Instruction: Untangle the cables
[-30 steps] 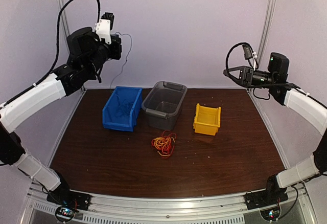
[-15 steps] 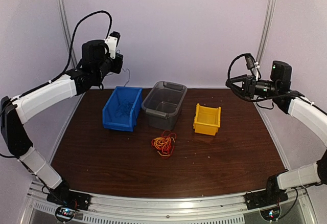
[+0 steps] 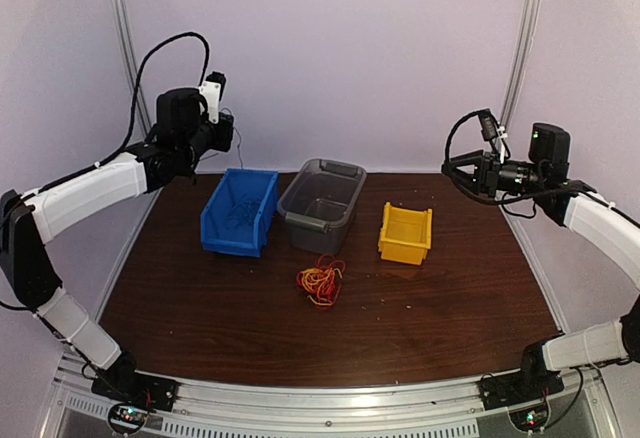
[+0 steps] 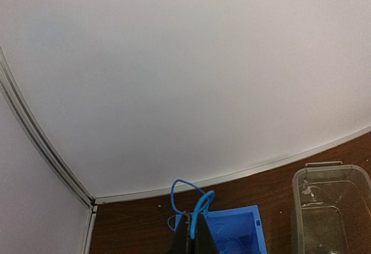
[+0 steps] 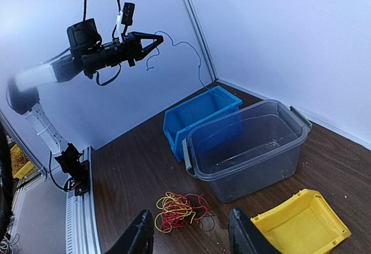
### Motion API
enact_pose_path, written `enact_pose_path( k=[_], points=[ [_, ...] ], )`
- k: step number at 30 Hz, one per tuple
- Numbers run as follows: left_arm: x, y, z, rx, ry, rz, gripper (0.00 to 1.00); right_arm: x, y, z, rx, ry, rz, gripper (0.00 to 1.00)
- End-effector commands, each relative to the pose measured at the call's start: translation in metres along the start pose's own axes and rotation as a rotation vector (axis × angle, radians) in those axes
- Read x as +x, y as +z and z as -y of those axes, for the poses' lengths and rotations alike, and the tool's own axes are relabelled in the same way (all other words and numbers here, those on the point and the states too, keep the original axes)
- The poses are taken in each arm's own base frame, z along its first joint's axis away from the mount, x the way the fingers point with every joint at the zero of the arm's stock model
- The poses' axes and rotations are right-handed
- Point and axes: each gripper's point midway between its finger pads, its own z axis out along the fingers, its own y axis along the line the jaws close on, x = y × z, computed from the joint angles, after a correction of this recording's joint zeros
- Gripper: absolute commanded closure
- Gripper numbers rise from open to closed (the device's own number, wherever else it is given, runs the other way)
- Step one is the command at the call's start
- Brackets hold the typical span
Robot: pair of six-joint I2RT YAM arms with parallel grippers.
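Note:
A tangled bundle of red and yellow cables (image 3: 320, 283) (image 5: 177, 211) lies on the table in front of the grey bin. My left gripper (image 3: 227, 134) (image 4: 194, 224) (image 5: 152, 40) hangs high over the back left corner, shut on a thin blue cable (image 4: 200, 203) (image 5: 186, 46). That cable loops above the jaws and trails down into the blue bin (image 3: 240, 213) (image 4: 246, 231) (image 5: 197, 110). My right gripper (image 3: 450, 166) (image 5: 188, 218) is open and empty, raised at the right and looking down at the bundle.
A clear grey bin (image 3: 322, 203) (image 5: 249, 144) (image 4: 330, 207) stands between the blue bin and a yellow bin (image 3: 406, 233) (image 5: 301, 226). More thin blue wire lies inside the blue bin. Walls close the back and both sides.
My left gripper has come down and drawn slightly left with the blue cable, whose hanging length has sunk toward the blue bin. The right arm shifted only a little.

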Motion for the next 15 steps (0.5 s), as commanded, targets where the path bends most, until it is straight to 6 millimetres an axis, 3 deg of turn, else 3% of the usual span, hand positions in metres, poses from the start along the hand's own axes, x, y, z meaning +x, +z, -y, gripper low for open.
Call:
enact_pose_path(
  k=[1, 5, 11, 15],
  points=[
    [-0.059, -0.026, -0.015, 0.008, -0.081, 0.143, 1.0, 0.002, -0.001, -0.003, 0.003, -0.011, 0.004, 0.55],
    [-0.067, -0.037, -0.012, 0.056, -0.103, 0.158, 1.0, 0.002, 0.0, -0.002, 0.005, -0.01, 0.006, 0.55],
    [-0.059, -0.037, -0.015, 0.036, -0.094, 0.148, 1.0, 0.002, 0.001, 0.0, -0.001, 0.002, 0.008, 0.55],
    [-0.081, -0.044, -0.015, 0.06, -0.106, 0.202, 1.0, 0.002, 0.001, 0.0, 0.001, 0.004, 0.008, 0.55]
  ],
)
